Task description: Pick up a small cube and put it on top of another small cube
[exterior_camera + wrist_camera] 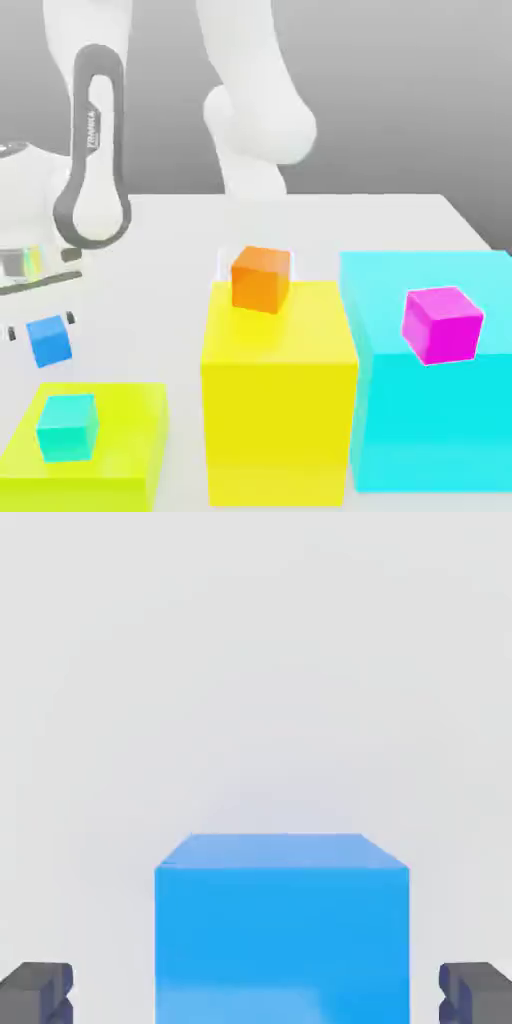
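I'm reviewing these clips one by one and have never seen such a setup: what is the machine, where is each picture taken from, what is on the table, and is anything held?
These are simulator renders of one white robot arm with a two-fingered gripper. The exterior view looks at the table from off the arm; the hand view looks out from the hand itself.

On the table sit three big blocks: a low yellow-green block carrying a teal cube, a tall yellow block carrying an orange cube, and a cyan block carrying a magenta cube. A small blue cube sits directly on the table.

Nothing is held. The gripper is open, its dark fingertips standing on either side of the blue cube, apart from it.
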